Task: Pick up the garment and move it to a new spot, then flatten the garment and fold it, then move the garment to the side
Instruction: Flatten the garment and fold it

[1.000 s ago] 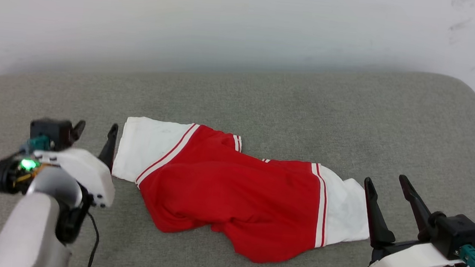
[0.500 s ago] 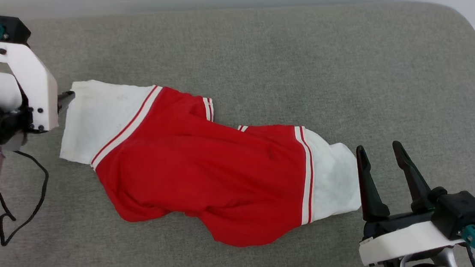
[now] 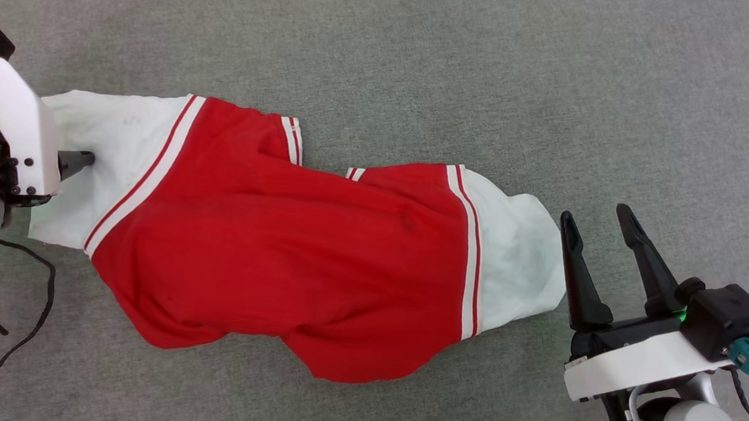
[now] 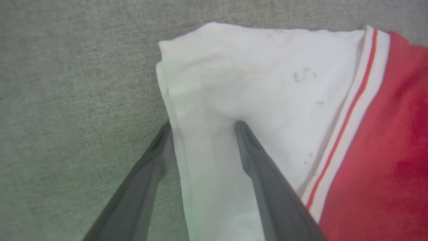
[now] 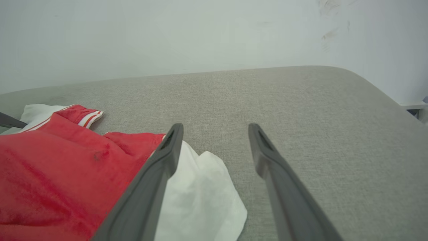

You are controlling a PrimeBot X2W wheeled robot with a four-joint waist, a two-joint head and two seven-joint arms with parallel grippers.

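Pick-up just starting, both claws wide open and empty!

The bright red soft cloth garment with white striped end panels (image 3: 290, 244) lies rumpled across the grey woven cushion (image 3: 429, 52), not lifted. By my read the move, the flattening, the fold and the set-aside are all left to do. The left gripper (image 4: 202, 126) straddles the edge of the white end panel with its fingers spread, one on the cloth and one on the cushion beside it. The right gripper (image 3: 593, 213) gapes just beside the other white end, gripping nothing.
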